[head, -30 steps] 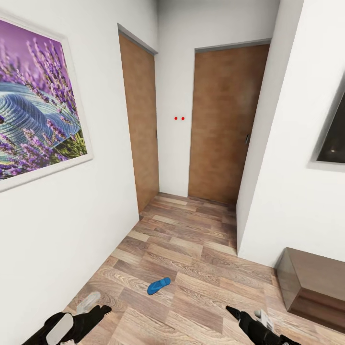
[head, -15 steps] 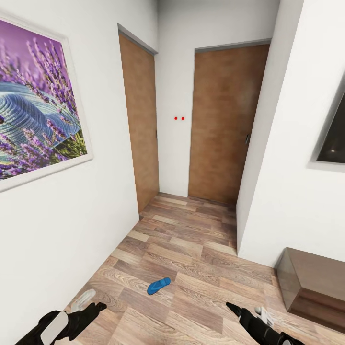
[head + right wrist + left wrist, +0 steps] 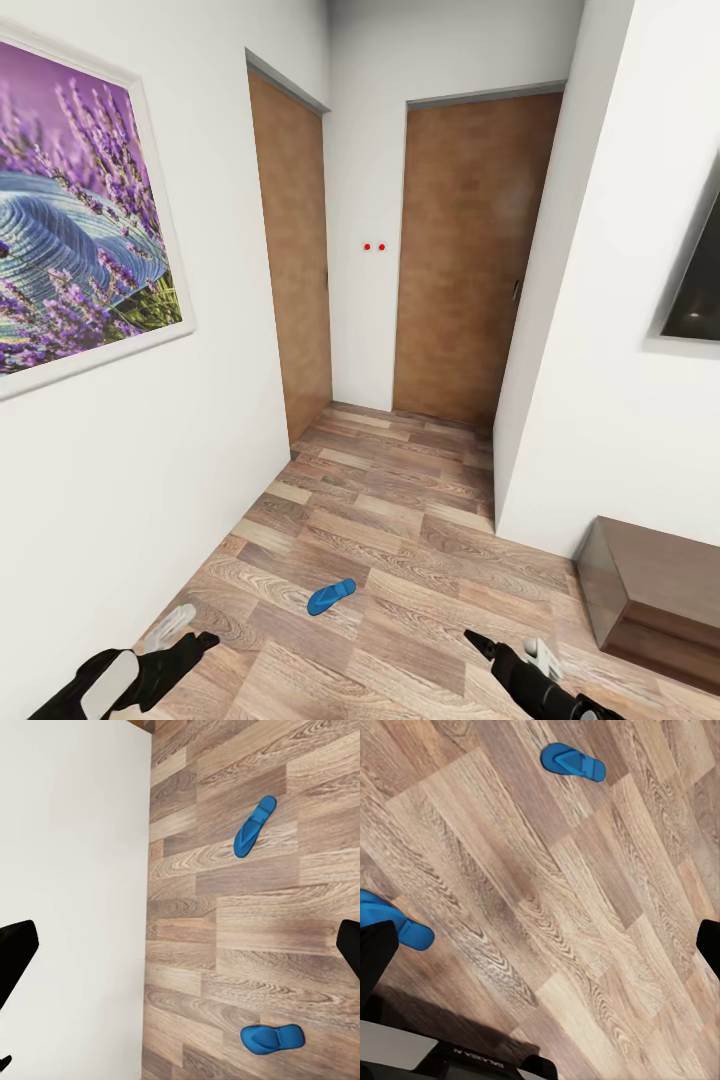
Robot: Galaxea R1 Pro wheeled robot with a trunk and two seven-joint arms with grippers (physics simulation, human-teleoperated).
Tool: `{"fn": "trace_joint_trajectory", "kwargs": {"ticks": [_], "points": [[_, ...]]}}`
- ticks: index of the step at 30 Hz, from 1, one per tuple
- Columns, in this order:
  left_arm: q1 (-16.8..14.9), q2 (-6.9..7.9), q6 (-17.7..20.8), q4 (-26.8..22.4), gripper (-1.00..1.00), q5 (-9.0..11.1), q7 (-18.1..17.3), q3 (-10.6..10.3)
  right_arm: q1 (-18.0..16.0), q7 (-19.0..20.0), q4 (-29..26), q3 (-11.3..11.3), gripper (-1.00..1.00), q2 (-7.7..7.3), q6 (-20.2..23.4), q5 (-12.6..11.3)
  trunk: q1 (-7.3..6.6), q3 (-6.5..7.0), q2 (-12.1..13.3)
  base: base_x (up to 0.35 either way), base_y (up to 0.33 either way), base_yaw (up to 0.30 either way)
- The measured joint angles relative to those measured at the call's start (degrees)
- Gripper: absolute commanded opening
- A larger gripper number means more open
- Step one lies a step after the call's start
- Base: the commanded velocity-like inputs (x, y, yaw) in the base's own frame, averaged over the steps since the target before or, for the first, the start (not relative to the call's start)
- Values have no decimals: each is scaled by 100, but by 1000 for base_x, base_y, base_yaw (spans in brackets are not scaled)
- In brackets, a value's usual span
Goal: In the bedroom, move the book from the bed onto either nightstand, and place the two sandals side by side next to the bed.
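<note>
One bright blue flat flip-flop sandal (image 3: pixel 331 596) is seen lying on the brown-grey wood-plank floor (image 3: pixel 400 520) ahead of both claws, roughly between them, in a hallway with two brown wooden doors (image 3: pixel 465 255). In the right wrist view a second blue sandal (image 3: pixel 273 1037) is shown nearer the robot, well apart from the first (image 3: pixel 254 826), beside the plain white wall (image 3: pixel 71 870). The left claw (image 3: pixel 185 640) and the right claw (image 3: pixel 510 655) are both held apart and nothing is gripped.

Several risks are judged from here. The two sandals are pointed in different directions, so a grasp lined up for one may be crooked on the other. The flat soles may be pinched poorly against the floor and slip. The near sandal may be run over by the base. The white wall is close to the left claw and may be struck. The bed, book and nightstand are yet to be reached.
</note>
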Motion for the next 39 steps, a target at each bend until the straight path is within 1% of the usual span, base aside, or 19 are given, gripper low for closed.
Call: {"fn": "trace_joint_trajectory", "kwargs": {"ticks": [4, 10, 19, 22, 25, 26, 29, 34, 39], "points": [[0, -18, 0, -3, 100, 6, 0, 0, 0, -11, 12, 3, 100, 16, 3, -6, 0, 0, 0, 0, 0, 0], [2, -46, -4, -7, 100, 16, 0, 7, 2, -25, 123, 14, 100, 22, -43, -46, 131, -100, -233, 0, 0, 0], [2, -98, -12, -18, 100, 22, 0, 17, 2, -53, 112, 24, 100, -66, -23, -52, 329, -262, -596, 0, 0, 0], [2, -173, -23, -18, 100, 20, 6, 21, 3, -41, 51, 16, 100, -114, -38, -69, 395, -317, -716, 0, 0, 0], [2, -295, -48, -10, 100, 4, 18, 23, 2, -27, -40, 16, 100, -124, -47, -77, 461, -371, -837, 0, 0, 0], [2, -360, -65, -6, 100, -3, 27, 22, 2, -19, -95, 31, 100, -127, -39, -75, 483, -389, -877, 0, 0, 0], [2, -417, -75, -7, 100, -8, 21, 17, 2, -3, -154, 70, 100, -131, -21, -45, 549, -443, -998, 0, 0, 0], [2, -416, -79, 0, 100, -21, 4, 12, 2, 11, -194, 216, 100, -132, 5, -30, 659, -533, -1199, 0, 0, 0], [2, -413, -75, 16, 100, -26, 2, 9, 3, 49, -199, 284, 100, -142, 13, -53, 769, -624, -1400, 0, 0, 0]]}}
